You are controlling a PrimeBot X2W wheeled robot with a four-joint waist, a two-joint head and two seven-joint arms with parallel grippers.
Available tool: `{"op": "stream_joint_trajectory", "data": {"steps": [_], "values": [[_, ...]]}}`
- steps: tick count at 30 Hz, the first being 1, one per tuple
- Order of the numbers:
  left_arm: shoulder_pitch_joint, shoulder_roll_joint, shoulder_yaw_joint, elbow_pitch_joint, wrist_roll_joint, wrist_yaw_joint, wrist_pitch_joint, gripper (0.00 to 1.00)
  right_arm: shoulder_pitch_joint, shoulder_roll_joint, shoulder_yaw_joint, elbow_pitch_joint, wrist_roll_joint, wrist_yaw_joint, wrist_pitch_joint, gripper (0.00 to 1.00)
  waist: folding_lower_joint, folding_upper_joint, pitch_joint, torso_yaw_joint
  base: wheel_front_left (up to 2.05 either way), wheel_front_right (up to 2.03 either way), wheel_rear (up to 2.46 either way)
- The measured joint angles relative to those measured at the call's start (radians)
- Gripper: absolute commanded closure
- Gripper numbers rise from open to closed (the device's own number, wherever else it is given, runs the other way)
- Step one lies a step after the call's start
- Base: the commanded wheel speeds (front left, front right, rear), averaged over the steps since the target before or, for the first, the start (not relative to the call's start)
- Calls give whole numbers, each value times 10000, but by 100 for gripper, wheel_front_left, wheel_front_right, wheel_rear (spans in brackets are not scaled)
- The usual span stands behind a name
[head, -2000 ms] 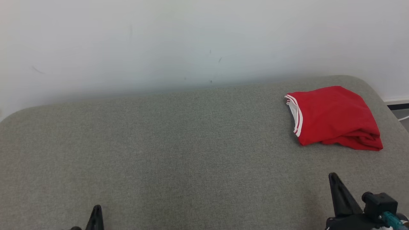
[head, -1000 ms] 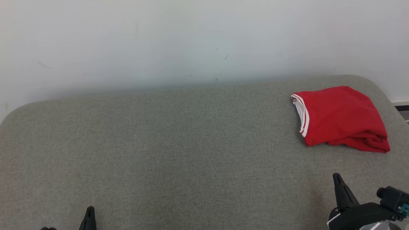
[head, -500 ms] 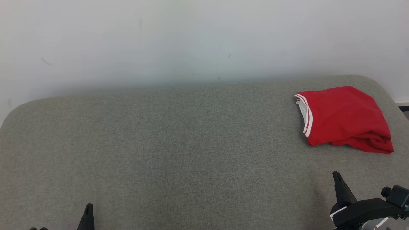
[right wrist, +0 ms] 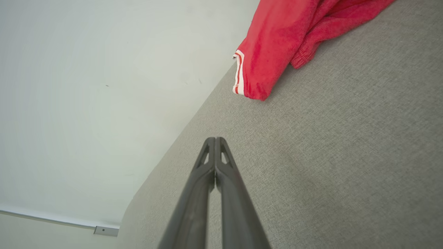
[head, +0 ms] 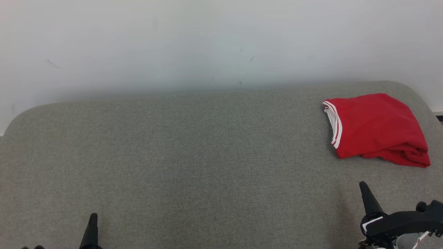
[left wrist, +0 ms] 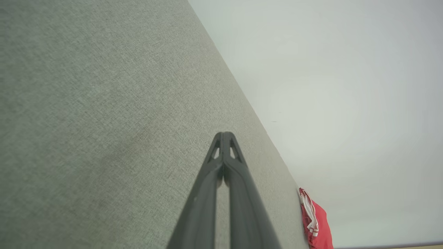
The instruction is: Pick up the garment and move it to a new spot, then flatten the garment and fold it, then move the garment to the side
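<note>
Garment [head: 377,128], red with white stripes along one hem, lies folded in a loose bundle at the far right of the grey fabric-covered worktop [head: 193,159]. It is close to the rounded back corner and near the pale wall [head: 207,41]. Its striped edge faces the robot's left, and its near right corner is rumpled into soft folds. Nothing touches it.

Left end effector [head: 92,218] pokes up at the lower left of the head view, well apart from the garment. Its two dark fingers are pressed together with nothing between them. In its own wrist view the tips meet in front of the grey worktop, and the garment [left wrist: 318,221] shows small at the far edge. Right end effector [head: 364,188] sits at the lower right, nearer the garment but short of it, likewise clenched on nothing. In its wrist view the tips close to a point, and the garment [right wrist: 277,48] lies beyond them, untouched
</note>
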Motion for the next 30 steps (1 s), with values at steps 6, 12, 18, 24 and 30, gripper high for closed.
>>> {"op": "stream_joint_trajectory", "data": {"steps": [6, 12, 18, 24, 30], "values": [[-63, -13, 134, 59, -951, -167, 144, 100, -4, 165, -194, 46, 677, 121, 188, 100, 0, 0, 23, 47, 0, 0, 0], [-196, -27, 238, 150, -1793, -293, 259, 100, -106, 293, -407, 111, 1354, 274, 430, 100, 0, 0, 47, 94, 0, 0, 0], [-393, -46, 405, 244, -2698, -439, 360, 100, -212, 454, -614, 192, 2038, 447, 612, 100, 0, 0, 71, 140, 0, 0, 0], [-456, -58, 499, 311, -3572, -617, 522, 100, -230, 594, -805, 261, 2748, 583, 807, 100, -2, 0, 95, 188, 0, 0, 0], [-600, -67, 617, 362, -4418, -784, 625, 100, -399, 748, -1024, 297, 3461, 731, 1039, 100, -2, 0, 119, 234, 0, 0, 0]]}}
